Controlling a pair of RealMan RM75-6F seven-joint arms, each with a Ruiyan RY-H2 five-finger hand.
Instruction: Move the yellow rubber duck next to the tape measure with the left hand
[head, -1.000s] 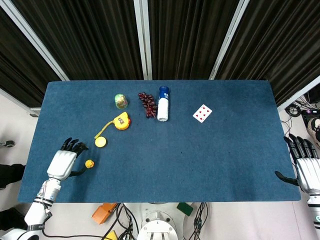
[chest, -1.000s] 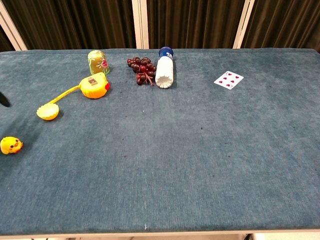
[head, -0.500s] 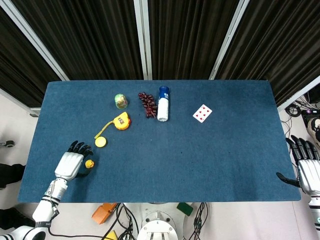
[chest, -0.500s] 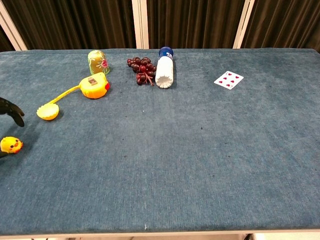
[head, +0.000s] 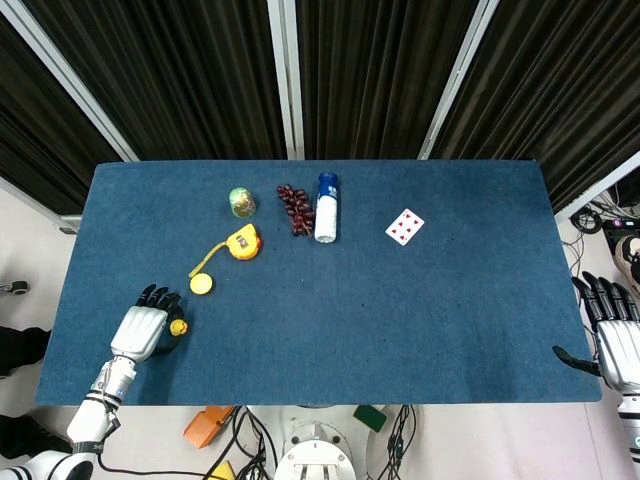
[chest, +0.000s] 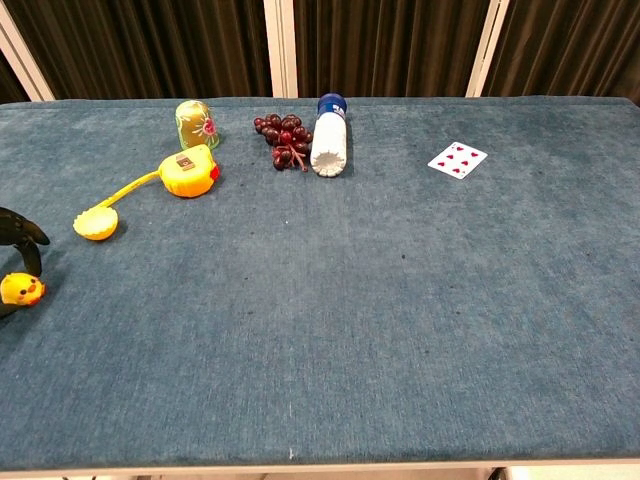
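So the yellow rubber duck (head: 179, 327) sits near the front left corner of the table (head: 400, 320), and the left hand (head: 143, 329) is right up against it, with the duck at about 3 o'clock from the palm in the head view. The chest view only catches dark fingertips (chest: 22, 235) curling over the duck (chest: 21, 289) from the 12 o'clock side and another dark bit at the frame edge. The fingers look cupped around it but not clamped; whether they're actually touching is hard to tell, so this reads as a grasp not yet made.

What could go wrong: the duck is small, round and probably squishy, so if the fingers close off-centre it could squirt out toward 3 o'clock or roll off the front edge, which isn't far away. A loose pinch could also drop it on the way.

The tape measure (head: 243, 243) lies at roughly 1 o'clock from the duck, with its yellow tape pulled out and ending beside a round disc (head: 201, 284) that sits between the two. Dragging the hand low could snag that tape and shift the target.

Way off at the far right edge, the right hand (head: 616, 342) rests with fingers spread, holding nothing.
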